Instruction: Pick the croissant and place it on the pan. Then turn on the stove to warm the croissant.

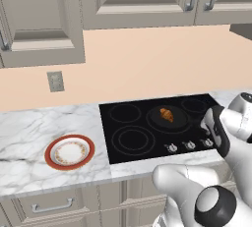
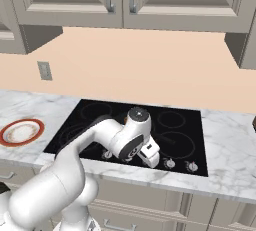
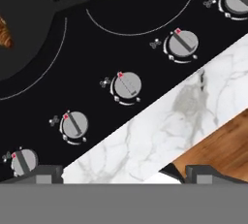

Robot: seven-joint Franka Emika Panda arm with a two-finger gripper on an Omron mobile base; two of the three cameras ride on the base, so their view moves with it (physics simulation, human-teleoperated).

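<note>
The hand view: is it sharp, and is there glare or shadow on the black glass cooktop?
Hand view: sharp; the flat glossy black glass cooktop shows no glare, and the small silver knobs are crisp with red marks. Soft grey veining runs through the white marble counter. Left base view: evenly lit, slightly soft; the small golden-brown croissant is readable in the shallow black pan.

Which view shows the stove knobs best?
Hand view: five knobs in a row, close up, red pointer marks readable, along the stove front edge. Left base view shows three small knobs beside the arm. Right base view shows a few, others behind the arm.
</note>
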